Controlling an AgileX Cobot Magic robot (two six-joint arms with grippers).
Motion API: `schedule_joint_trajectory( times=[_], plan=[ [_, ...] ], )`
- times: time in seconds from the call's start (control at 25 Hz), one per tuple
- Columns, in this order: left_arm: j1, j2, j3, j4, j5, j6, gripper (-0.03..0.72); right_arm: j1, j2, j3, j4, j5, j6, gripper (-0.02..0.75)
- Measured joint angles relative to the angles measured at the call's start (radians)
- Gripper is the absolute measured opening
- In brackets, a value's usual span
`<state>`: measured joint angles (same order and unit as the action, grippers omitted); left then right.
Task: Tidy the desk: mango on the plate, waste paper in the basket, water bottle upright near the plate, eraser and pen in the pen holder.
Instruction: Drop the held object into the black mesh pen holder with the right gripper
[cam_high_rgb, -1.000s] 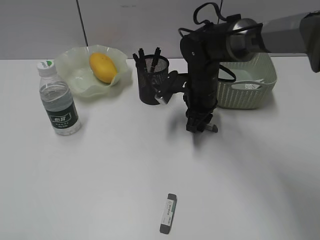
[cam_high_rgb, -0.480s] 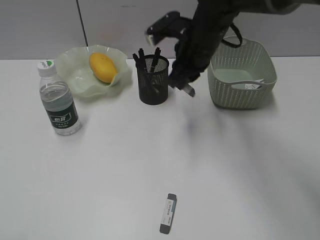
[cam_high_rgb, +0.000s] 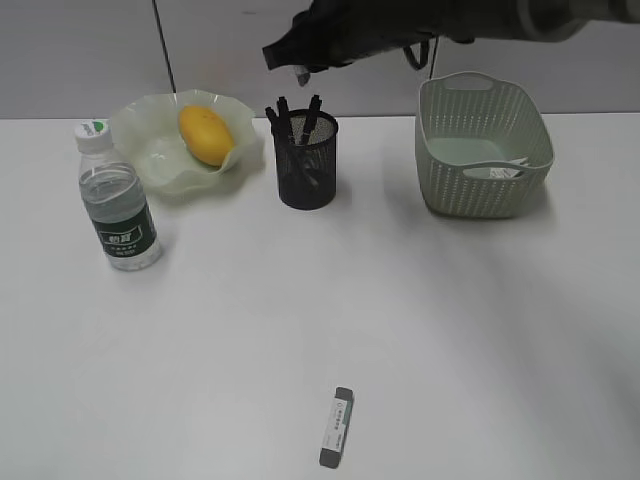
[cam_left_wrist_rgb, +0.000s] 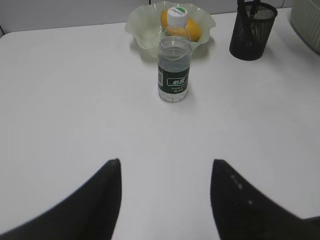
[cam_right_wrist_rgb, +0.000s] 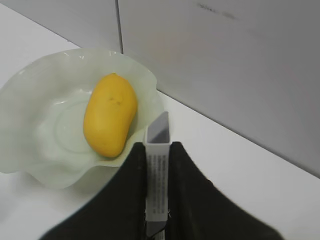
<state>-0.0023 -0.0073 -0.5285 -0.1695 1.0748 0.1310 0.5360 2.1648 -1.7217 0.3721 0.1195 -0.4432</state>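
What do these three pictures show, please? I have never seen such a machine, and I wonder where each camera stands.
It is a robot with two arms, each ending in a two-finger gripper. The wide picture comes from a camera facing the white desk; the other two come from cameras on the wrists. On the desk: a yellow-orange mango in a pale green wavy plate, an upright clear water bottle, a black mesh pen holder with pens, a pale green woven-look basket and a small grey-white eraser. The right gripper holds a second eraser; the left gripper is open and empty.
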Motion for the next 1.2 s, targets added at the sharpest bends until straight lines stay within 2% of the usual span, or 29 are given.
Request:
schedule_joint_trajectory(
  times=[0.16, 0.72, 0.76, 0.88, 0.96, 1.04, 1.2],
  plan=[
    [0.000, 0.000, 0.000, 0.000, 0.000, 0.000, 0.435, 0.000, 0.066, 0.000, 0.002, -0.039, 0.001, 0.104],
    [0.000, 0.000, 0.000, 0.000, 0.000, 0.000, 0.434, 0.000, 0.106, 0.000, -0.021, -0.012, 0.001, 0.111],
    [0.000, 0.000, 0.000, 0.000, 0.000, 0.000, 0.434, 0.000, 0.106, 0.000, -0.021, 0.002, 0.001, 0.143],
    [0.000, 0.000, 0.000, 0.000, 0.000, 0.000, 0.434, 0.000, 0.106, 0.000, -0.021, 0.016, 0.001, 0.348],
    [0.000, 0.000, 0.000, 0.000, 0.000, 0.000, 0.434, 0.000, 0.106, 0.000, -0.021, 0.016, 0.001, 0.452],
    [0.000, 0.000, 0.000, 0.000, 0.000, 0.000, 0.434, 0.000, 0.106, 0.000, -0.021, 0.016, 0.001, 0.495],
    [0.000, 0.000, 0.000, 0.000, 0.000, 0.000, 0.434, 0.000, 0.079, 0.001, -0.015, 0.030, 0.001, 0.518]
  ],
)
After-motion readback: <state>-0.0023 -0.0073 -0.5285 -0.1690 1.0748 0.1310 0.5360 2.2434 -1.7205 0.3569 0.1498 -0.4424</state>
